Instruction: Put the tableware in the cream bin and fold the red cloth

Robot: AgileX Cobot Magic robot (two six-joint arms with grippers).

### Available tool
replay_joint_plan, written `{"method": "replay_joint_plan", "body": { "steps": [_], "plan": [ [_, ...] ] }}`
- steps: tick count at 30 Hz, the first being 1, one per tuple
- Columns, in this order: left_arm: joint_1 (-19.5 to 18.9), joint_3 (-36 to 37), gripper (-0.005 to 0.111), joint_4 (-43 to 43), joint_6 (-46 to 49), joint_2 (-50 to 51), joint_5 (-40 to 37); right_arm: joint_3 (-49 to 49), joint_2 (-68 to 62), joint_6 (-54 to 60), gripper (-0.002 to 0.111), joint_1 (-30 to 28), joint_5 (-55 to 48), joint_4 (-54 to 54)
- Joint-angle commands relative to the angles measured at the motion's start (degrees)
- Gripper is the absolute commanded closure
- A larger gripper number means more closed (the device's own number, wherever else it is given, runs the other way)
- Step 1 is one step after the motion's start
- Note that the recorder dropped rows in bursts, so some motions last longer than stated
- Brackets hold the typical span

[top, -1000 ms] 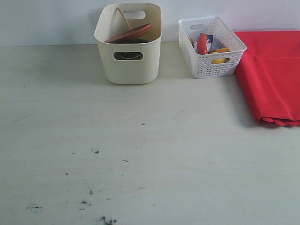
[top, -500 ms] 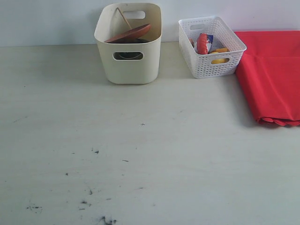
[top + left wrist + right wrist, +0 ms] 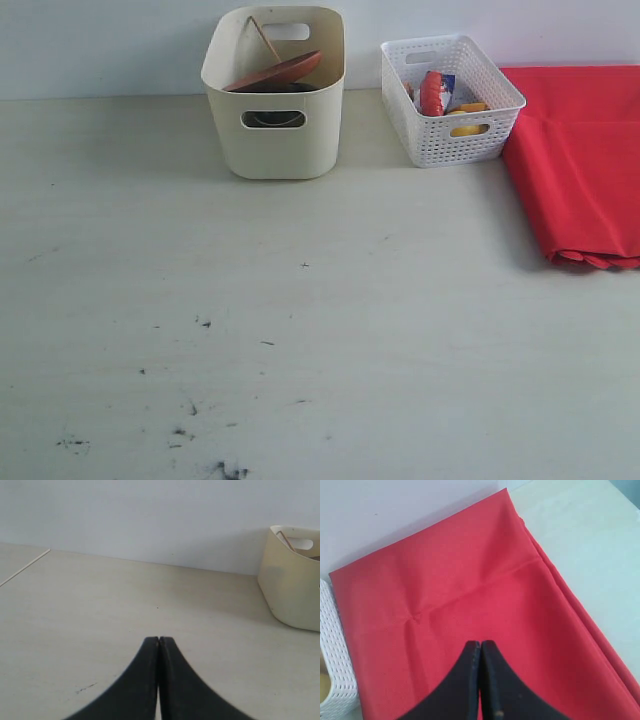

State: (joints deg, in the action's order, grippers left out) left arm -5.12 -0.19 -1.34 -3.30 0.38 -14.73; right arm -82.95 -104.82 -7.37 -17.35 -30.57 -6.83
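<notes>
Right tool (image 3: 480, 644), tips together, over red cloth (image 3: 445, 590) cropped by frame.

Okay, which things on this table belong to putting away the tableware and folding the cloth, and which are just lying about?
Part of the job: cream bin, wooden plate tilted inside it, chopstick leaning in it, red cloth.
Just lying about: white basket, food items inside it.

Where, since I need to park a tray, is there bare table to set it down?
The table in front of the bin and basket, and left of the bin, is bare. The back right is crowded: basket beside cloth, only a narrow gap between bin and basket.
</notes>
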Motion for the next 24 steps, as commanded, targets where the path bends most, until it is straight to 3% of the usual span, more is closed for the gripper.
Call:
{"method": "replay_joint_plan", "body": {
  "steps": [1, 24],
  "plan": [
    [-0.04, 0.19, 0.104, -0.5, 0.14, -0.38, -0.03, 0.24, 0.55, -0.14, 0.108, 0.06, 0.69, -0.1],
    [-0.04, 0.19, 0.104, -0.5, 0.14, -0.38, -0.03, 1.97, 4.13, 1.58, 0.108, 1.6, 0.57, 0.21]
  ]
}}
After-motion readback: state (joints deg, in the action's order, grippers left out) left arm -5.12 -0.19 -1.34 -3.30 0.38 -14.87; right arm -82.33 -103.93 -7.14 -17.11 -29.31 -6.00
